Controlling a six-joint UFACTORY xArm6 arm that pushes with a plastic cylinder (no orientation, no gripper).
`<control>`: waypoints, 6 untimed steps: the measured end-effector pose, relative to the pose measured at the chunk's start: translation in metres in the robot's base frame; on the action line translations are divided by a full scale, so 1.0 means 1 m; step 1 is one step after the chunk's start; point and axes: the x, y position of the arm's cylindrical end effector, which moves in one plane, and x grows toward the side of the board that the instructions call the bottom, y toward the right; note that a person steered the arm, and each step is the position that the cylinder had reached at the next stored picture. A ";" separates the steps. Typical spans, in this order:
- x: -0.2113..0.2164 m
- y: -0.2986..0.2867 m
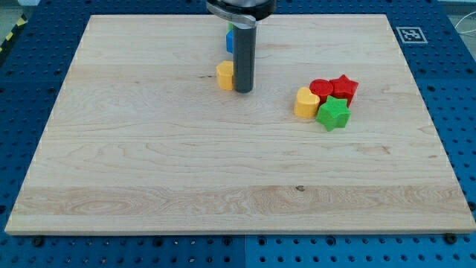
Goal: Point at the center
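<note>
wooden board (149, 171), coloured blocks (327, 100) on it

The tip (244, 90) is set on the wooden board (149, 171) at upper centre, just beside a yellow block (224, 75). A blue block (230, 39) is partly hidden behind the rod. At centre right, a yellow heart (306, 103), red cylinder (320, 88), red star (344, 87) and green star (332, 114) are clustered together.

Dark rod upright, my tip (243, 90) down
</note>
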 end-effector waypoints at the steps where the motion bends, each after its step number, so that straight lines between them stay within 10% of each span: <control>1: -0.002 0.002; 4: 0.090 0.060; 6: 0.062 -0.012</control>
